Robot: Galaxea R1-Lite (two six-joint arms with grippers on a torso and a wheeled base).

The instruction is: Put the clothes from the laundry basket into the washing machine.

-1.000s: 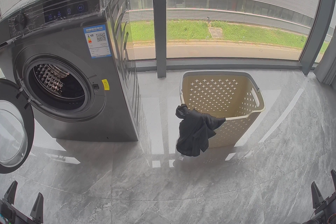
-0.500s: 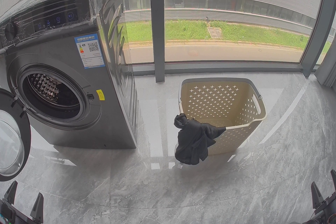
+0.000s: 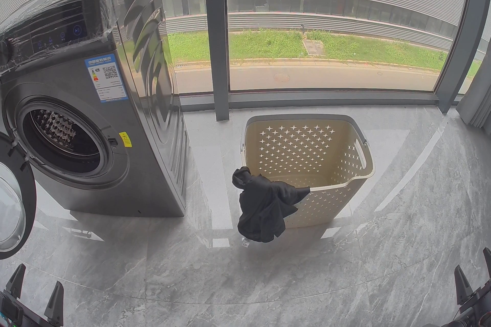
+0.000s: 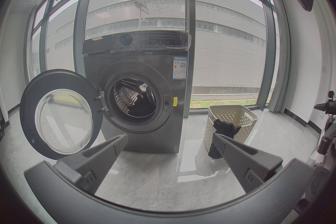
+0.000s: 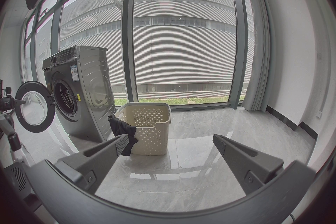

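Note:
A cream laundry basket stands on the floor by the window. A black garment hangs over its near left rim, mostly outside. Left of it is the grey washing machine with its drum exposed and its round door swung open to the left. My left gripper is open at the bottom left, well short of the machine. My right gripper is open at the bottom right, far from the basket.
Glossy grey marble floor stretches between me and both objects. A tall window with a dark post runs behind them. A curtain hangs at the far right.
The whole head view has shifted: machine and basket now sit further left in the picture, so the camera has turned or moved. The garment and basket keep their places.

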